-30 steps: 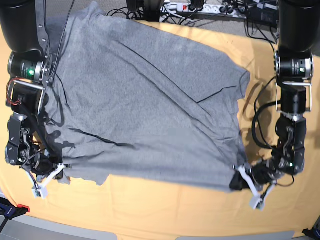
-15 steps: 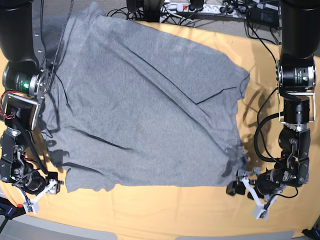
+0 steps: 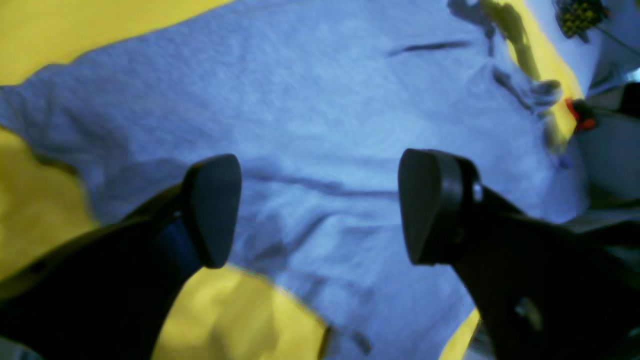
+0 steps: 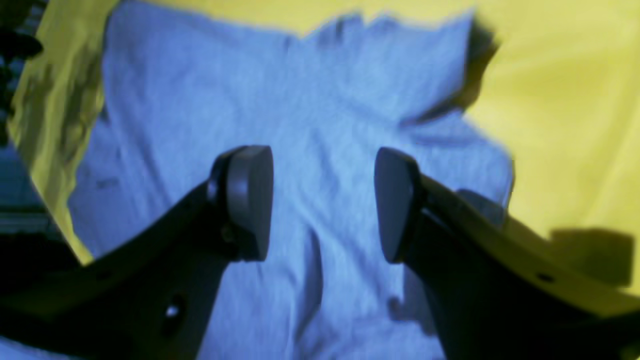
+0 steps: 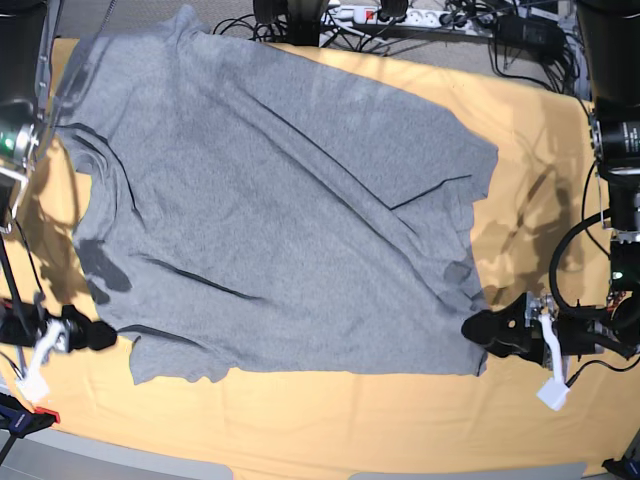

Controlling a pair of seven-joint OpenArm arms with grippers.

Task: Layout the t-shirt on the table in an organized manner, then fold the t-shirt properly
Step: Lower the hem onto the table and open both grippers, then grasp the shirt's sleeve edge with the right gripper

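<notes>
The grey t-shirt lies spread over the yellow-orange table, back side up with no lettering showing, its hem toward the front edge and long creases running across it. My left gripper hovers just off the hem's left corner, open and empty. From the left wrist view, its fingers stand wide apart above the t-shirt. My right gripper sits off the hem's right corner, also open. In the right wrist view, its fingers are apart over the t-shirt, holding nothing.
A power strip and black cables crowd the table's back edge. A red and black clamp sits at the front left corner. Bare cloth borders the shirt along the front and right sides.
Both grippers have opened, let go of the hem corners and drawn outward, away from the shirt. The hem has settled flat on the table.
</notes>
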